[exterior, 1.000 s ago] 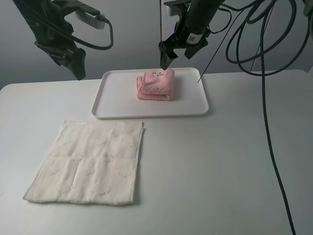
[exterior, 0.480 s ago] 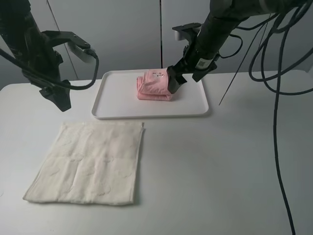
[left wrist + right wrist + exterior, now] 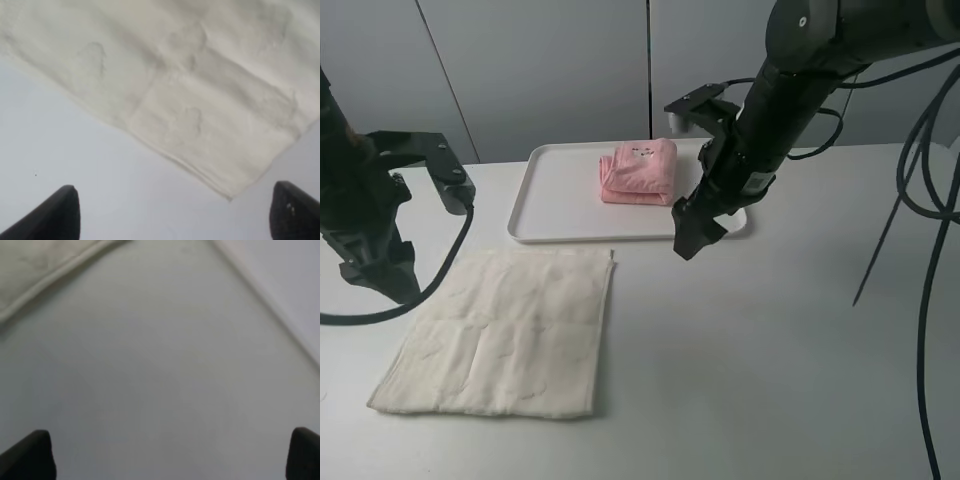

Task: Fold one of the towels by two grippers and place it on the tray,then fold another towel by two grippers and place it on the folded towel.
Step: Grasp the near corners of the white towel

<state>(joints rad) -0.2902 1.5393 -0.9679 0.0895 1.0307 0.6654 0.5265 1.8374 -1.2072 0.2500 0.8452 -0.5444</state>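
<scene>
your bench [image 3: 790, 380] is white and wide, with lots of bare room on its right half and along the front.

the left gripper [image 3: 392, 285] hangs over the bench just beside the left edge of the cream-white towel [image 3: 505, 330]. its jaws stand wide apart and hold nothing. the right gripper [image 3: 688, 240] hangs just in front of the tray [image 3: 550, 215], by its front right part. its jaws are wide apart too, and they hold nothing.

the cream-white towel lies flat and spread out on the front left of the bench. its far edge is near the tray's front rim but not touching it. the pink towel [image 3: 640, 172] sits folded in a small stack on the tray, toward the back.

the pink towel and both arms show only in the high view. the left wrist view shows the left gripper [image 3: 176, 215] over bare bench, with an edge and a corner of the cream-white towel [image 3: 200, 100] just ahead. the right wrist view shows the right gripper [image 3: 170, 455] over bare bench, with a bit of the cream-white towel [image 3: 35, 265] at one corner.
</scene>
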